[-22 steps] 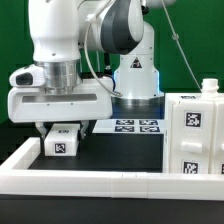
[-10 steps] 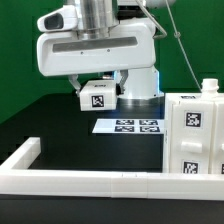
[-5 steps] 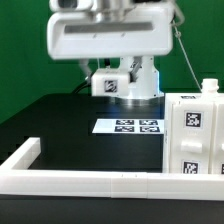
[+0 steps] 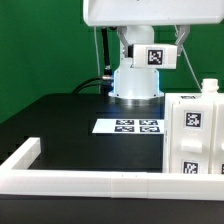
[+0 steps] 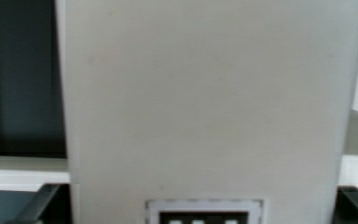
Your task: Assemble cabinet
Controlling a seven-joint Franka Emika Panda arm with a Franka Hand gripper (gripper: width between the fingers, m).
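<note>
Gripper (image 4: 158,50) clamps a small white tagged box (image 4: 157,56) high above the marker board (image 4: 130,126). The cabinet (image 4: 195,135) (tags facing out) stands just beside that board, at the exterior view's right.

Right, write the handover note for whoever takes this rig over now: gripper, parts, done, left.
Gripper: mostly above the exterior view's frame; it holds a small white tagged box high over the table, so shut on it. In the wrist view that box fills the picture.
Parts: the cabinet body stands at the exterior view's right, against the white rail along the front. The marker board lies flat on the black table.
Done: the small box is lifted clear of the table.
Left: bring the box to the cabinet body and fit it; where it goes cannot be told from here.
</note>
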